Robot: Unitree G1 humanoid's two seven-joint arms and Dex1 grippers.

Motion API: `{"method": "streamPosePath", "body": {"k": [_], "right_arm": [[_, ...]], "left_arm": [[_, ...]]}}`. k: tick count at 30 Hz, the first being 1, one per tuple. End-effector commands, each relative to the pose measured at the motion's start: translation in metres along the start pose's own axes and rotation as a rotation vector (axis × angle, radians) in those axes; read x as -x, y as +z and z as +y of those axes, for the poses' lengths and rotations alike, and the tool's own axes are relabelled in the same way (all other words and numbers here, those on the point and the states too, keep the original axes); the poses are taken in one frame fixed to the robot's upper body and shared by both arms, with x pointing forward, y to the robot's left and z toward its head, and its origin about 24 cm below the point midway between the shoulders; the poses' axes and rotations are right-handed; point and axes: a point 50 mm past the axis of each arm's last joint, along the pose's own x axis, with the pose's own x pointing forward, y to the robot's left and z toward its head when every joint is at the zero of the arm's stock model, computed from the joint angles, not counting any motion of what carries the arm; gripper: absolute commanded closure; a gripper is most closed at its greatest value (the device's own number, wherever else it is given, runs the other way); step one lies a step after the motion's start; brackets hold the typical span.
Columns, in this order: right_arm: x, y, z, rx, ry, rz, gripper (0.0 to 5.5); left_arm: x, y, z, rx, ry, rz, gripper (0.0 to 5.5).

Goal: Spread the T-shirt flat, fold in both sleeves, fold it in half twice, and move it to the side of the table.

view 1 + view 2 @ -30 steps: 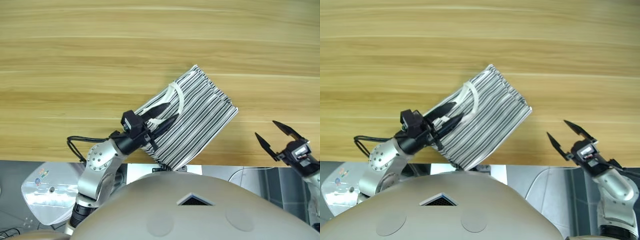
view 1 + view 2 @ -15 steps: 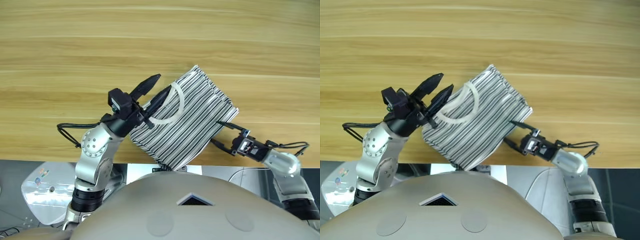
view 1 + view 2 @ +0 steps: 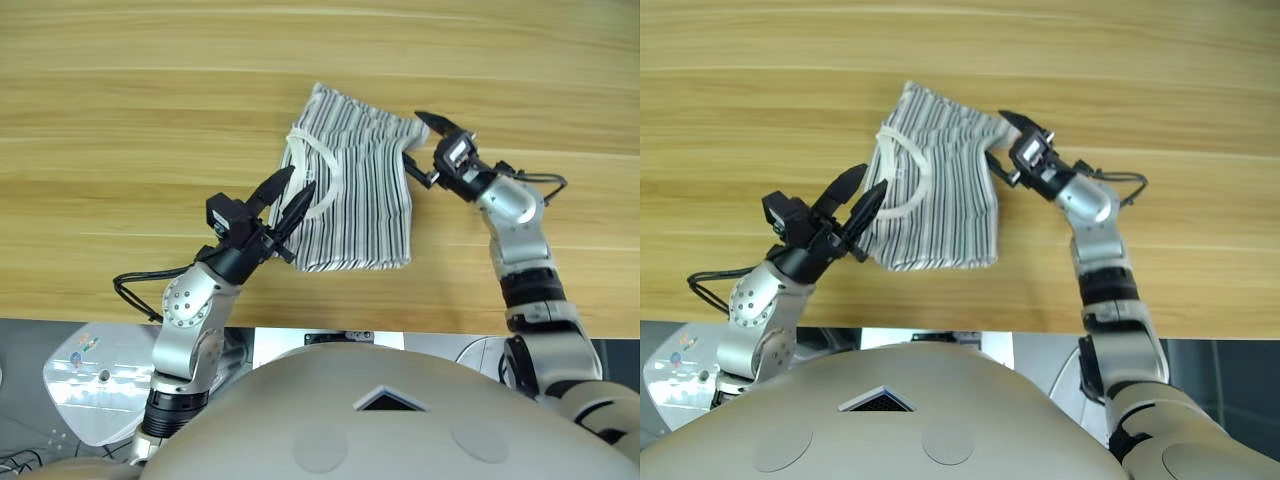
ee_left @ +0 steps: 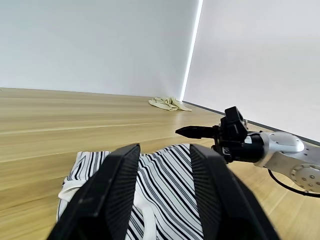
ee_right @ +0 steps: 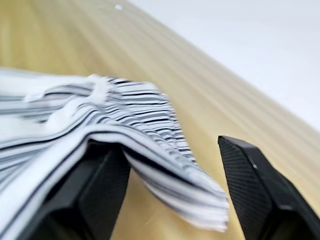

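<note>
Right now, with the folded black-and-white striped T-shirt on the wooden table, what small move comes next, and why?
Probably shut the right gripper: its open fingers straddle the far right corner of the striped T-shirt, so gripping there could drag it aside.

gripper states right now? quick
Left gripper: open, holding nothing, above the T-shirt near its collar.
Right gripper: open, around the T-shirt's far corner, not clamped.

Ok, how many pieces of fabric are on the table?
2: the folded striped T-shirt near the robot, and a small cream cloth far off across the table. More could lie outside the views.
</note>
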Motion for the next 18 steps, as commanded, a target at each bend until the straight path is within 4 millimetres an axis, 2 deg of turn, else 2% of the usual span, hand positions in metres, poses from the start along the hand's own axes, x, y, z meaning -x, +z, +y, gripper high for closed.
{"method": "streamPosePath", "body": {"k": [1, 2, 4, 9, 11, 15, 18], "right_arm": [[-0.032, 0.002, -0.011, -0.016, -0.101, 0.02, 2.46], [-0.038, 0.003, -0.012, -0.02, -0.109, 0.016, 2.46], [-0.034, -0.001, -0.01, -0.012, -0.107, 0.011, 2.46], [0.018, -0.033, -0.001, 0.142, -0.098, 0.124, 2.46], [0.03, -0.035, -0.002, 0.156, -0.133, 0.134, 2.46], [0.039, -0.041, -0.006, 0.165, -0.208, 0.197, 2.46], [0.04, -0.014, 0.006, 0.191, -0.213, 0.073, 2.46]], "left_arm": [[-0.001, -0.004, 0.004, 0.018, 0.029, -0.007, 3.64], [-0.002, -0.004, 0.004, 0.014, 0.027, -0.008, 3.64], [-0.001, -0.003, 0.005, 0.005, 0.02, -0.007, 3.64], [-0.001, -0.005, 0.011, -0.053, 0.003, 0.028, 3.64], [-0.009, -0.006, 0.01, -0.081, -0.035, 0.045, 3.64], [-0.032, -0.009, 0.014, -0.148, -0.092, 0.072, 3.64], [-0.05, -0.012, 0.03, -0.172, -0.02, 0.114, 3.64]]}}
